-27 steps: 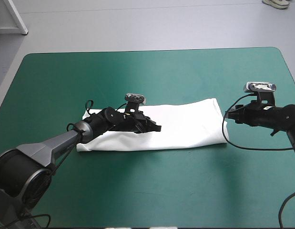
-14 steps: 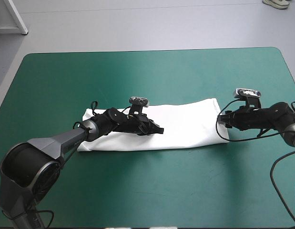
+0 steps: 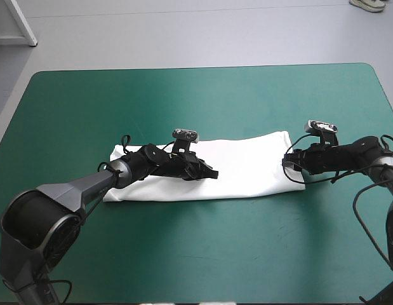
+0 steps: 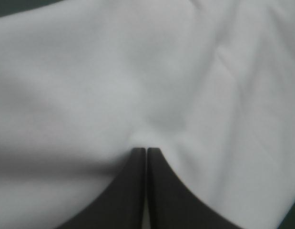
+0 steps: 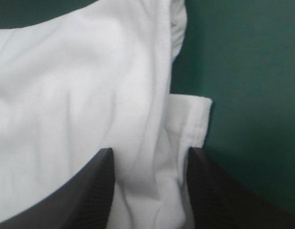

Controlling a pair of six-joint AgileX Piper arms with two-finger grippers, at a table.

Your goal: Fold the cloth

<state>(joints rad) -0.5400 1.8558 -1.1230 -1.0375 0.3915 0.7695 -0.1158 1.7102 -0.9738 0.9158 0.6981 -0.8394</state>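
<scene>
High view: white T-shirt (image 3: pixel 247 166) folded into a long band, centre frame on teal-green cover (image 3: pixel 196 95). Best to seat every layer of the right-hand end deep before closing. Right gripper (image 3: pixel 289 164) spread wide, straddling that end – gripping nothing; left gripper (image 3: pixel 213 173) all but together, empty over the cloth mid-band.
</scene>
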